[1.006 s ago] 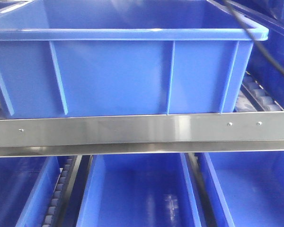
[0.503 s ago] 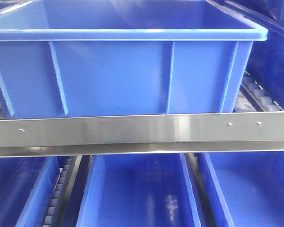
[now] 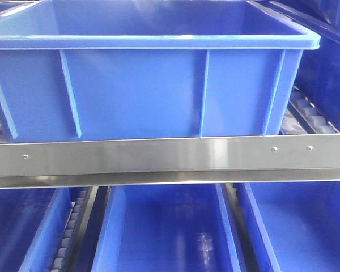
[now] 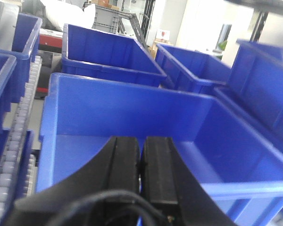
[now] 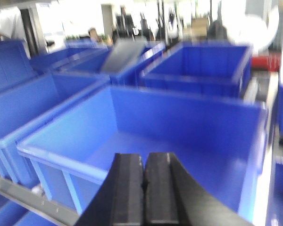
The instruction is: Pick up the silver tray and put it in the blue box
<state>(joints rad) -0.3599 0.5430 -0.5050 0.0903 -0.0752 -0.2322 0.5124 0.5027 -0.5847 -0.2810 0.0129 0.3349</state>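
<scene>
The blue box (image 3: 141, 90) fills the front view, resting on the shelf behind a steel rail. Both wrist views look down into it, and its floor is bare. My left gripper (image 4: 141, 139) hovers over the near left part of the blue box (image 4: 132, 110), its fingers (image 4: 125, 160) pressed together with nothing between them. Above the near wall of the blue box (image 5: 188, 125) my right gripper (image 5: 144, 156) is likewise shut and empty. The silver tray is in a far crate.
A flat steel rail with screws (image 3: 170, 156) runs across below the box. Narrower blue bins (image 3: 164, 226) sit on the shelf beneath. More blue crates (image 4: 108, 52) and roller tracks (image 4: 19, 127) surround it. The blurred, slanted silver tray leans in a far crate.
A black cable that crossed the upper right corner of the front view a second ago has gone from view. The box has not moved.
</scene>
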